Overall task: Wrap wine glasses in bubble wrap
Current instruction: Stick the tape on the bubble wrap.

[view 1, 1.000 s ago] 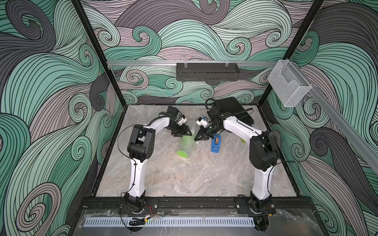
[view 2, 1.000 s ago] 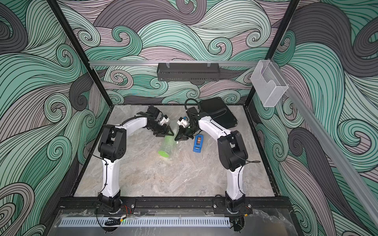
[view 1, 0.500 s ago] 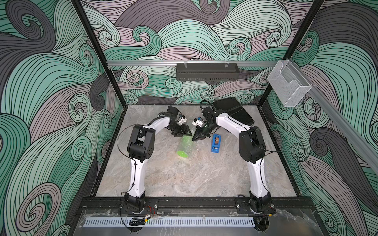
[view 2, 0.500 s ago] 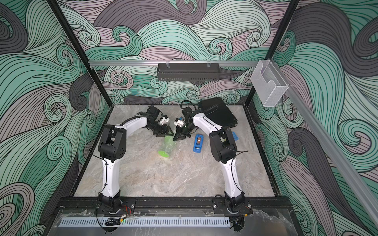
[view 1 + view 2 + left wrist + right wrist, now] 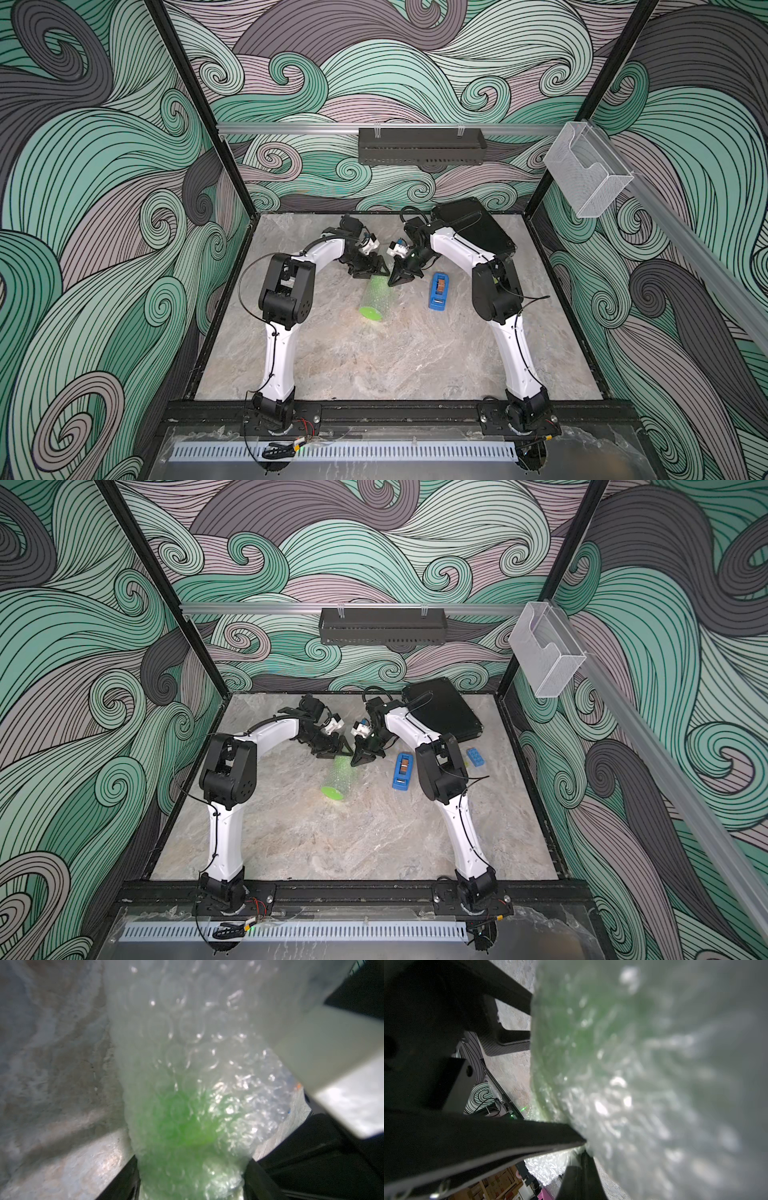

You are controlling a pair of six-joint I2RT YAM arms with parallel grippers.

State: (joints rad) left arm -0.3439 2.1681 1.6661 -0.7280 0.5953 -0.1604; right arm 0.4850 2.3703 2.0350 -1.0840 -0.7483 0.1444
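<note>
A marble table (image 5: 374, 365) stands inside a booth with swirling green wave walls, seen from above. Two white robot arms reach from the near edge and meet at the far middle. Between them, in both top views, the goblet (image 5: 371, 312) lies on its side, rolled inside the bubble wrap (image 5: 379, 291). Its bright green round end faces the near edge. A blue tape dispenser (image 5: 439, 291) lies near the roll, not touching it.

The left gripper (image 5: 371, 272) straddles the roll's far end. Its wrist view shows the bundle filling the gap between the fingers (image 5: 122, 1180) — a hold on the wrap. The right gripper (image 5: 395, 281) is closed, with its tips against that same end. Whether a fold is pinched cannot be told.

The step appears to be tidying the loose far end. To do it well, hold the roll steady with the left so it cannot unwind, then tuck the slack inward — gently, since the wrap probably springs back.
</note>
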